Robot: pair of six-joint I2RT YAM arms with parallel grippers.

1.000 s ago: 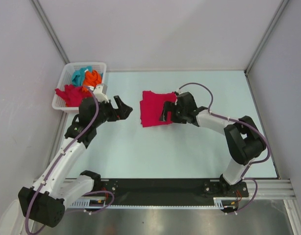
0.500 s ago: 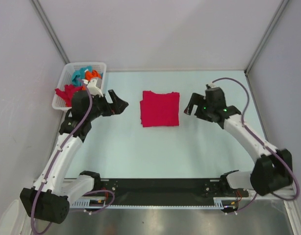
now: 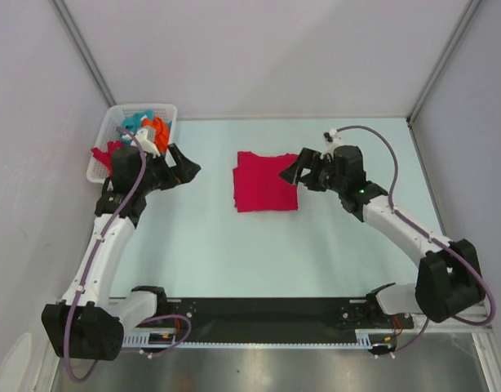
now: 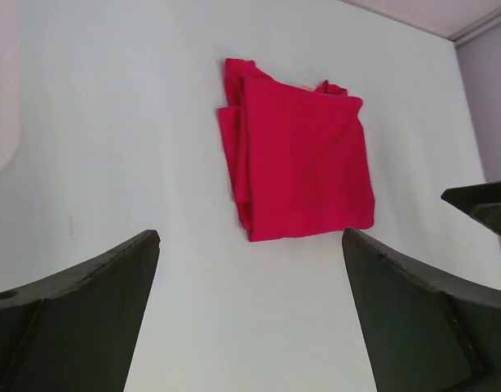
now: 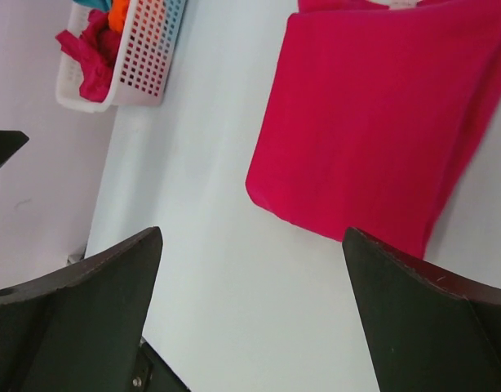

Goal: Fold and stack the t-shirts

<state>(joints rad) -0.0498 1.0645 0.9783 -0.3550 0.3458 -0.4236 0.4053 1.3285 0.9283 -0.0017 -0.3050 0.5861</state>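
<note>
At the basket [image 3: 170,121] — crimson t-shirt [image 3: 104,153] half behind the left arm [image 3: 112,237]

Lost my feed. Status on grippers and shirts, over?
Left gripper, right gripper open, empty. Folded red shirt flat on table. More shirts in basket. Nothing in the way.

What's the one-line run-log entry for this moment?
red shirt: folded, on table | left claw: open, empty | right claw: open, empty

Folded crimson t-shirt [image 3: 267,181] lies flat mid-table; crumpled red, orange, teal shirts [image 3: 156,128] fill basket [image 3: 144,107].
</note>
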